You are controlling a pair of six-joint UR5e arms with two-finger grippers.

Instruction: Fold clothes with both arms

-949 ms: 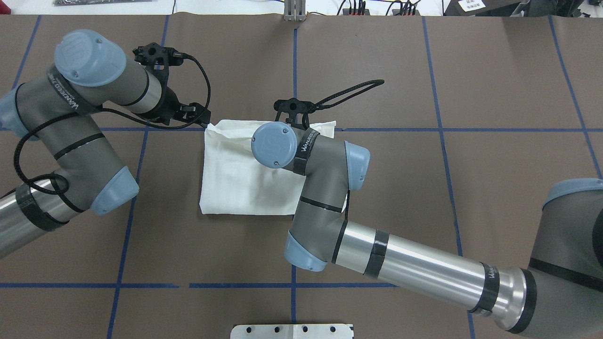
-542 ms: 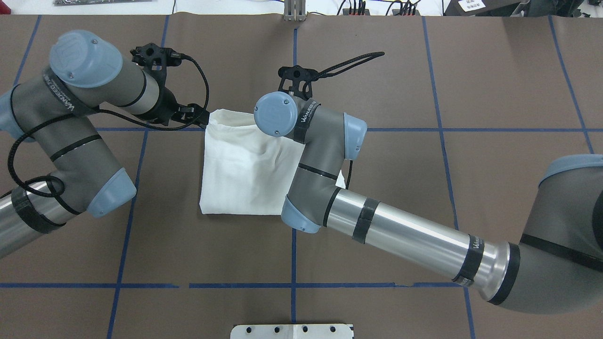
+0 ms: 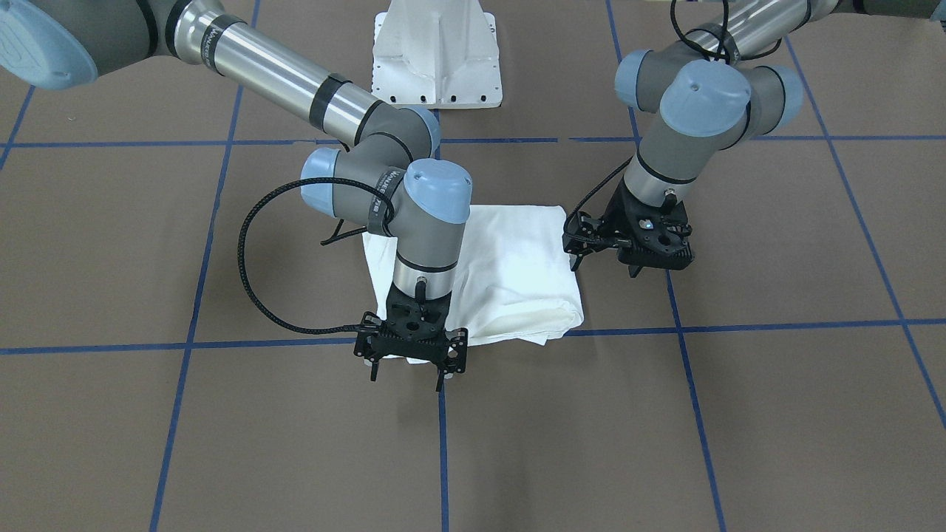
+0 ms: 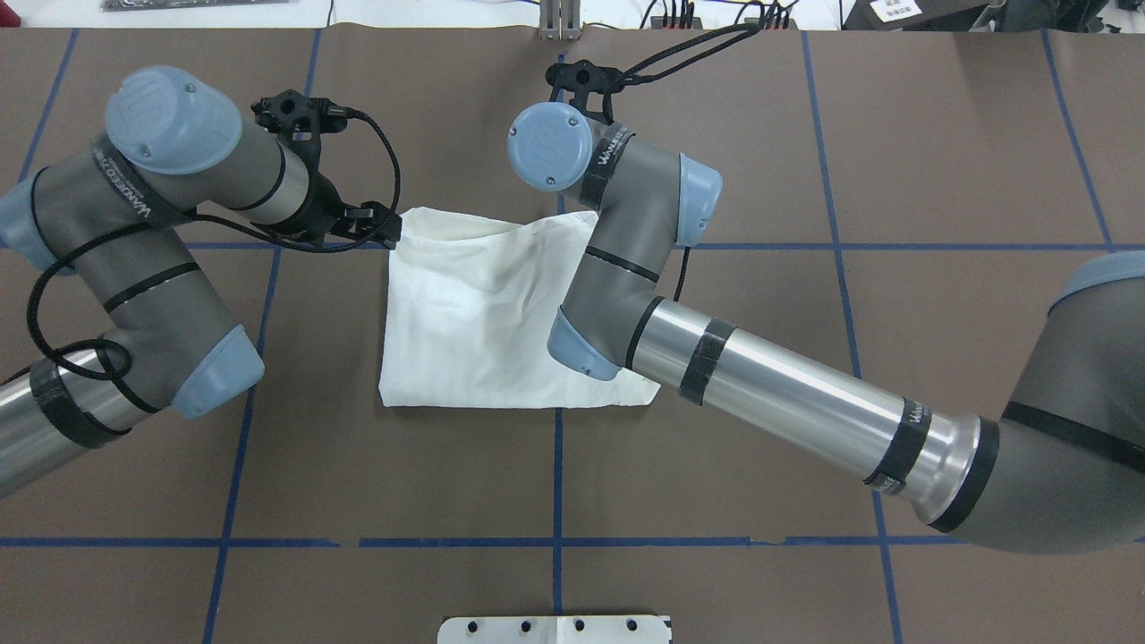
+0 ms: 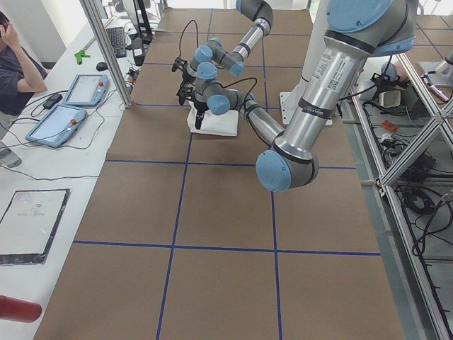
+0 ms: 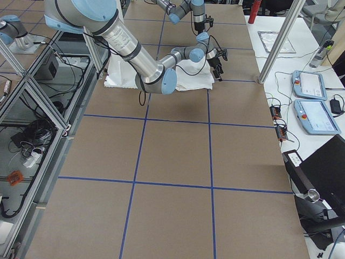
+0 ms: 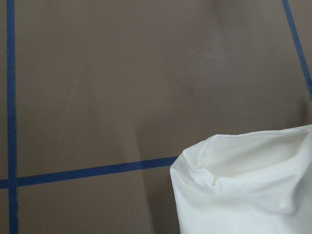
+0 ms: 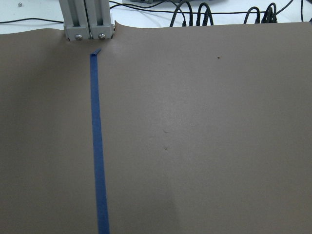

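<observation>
The white shirt lies folded into a rough rectangle at the table's middle; it also shows in the front view. No print or collar shows. My left gripper is held up beside the shirt's far left corner, jaws apart, holding nothing. My right gripper is open and empty, raised above the bare table just past the shirt's far edge. In the overhead view it is hidden under its own wrist. The right forearm crosses over the shirt's right part and hides it.
The white pedestal base stands at the robot's side of the table. An aluminium post and cables sit at the far edge. Blue tape lines grid the brown table cover. Tablets and an operator are beside the table.
My right gripper has moved off the shirt's far edge towards the table's far side. The shirt's far right edge has shifted inward. The left arm has hardly moved.
</observation>
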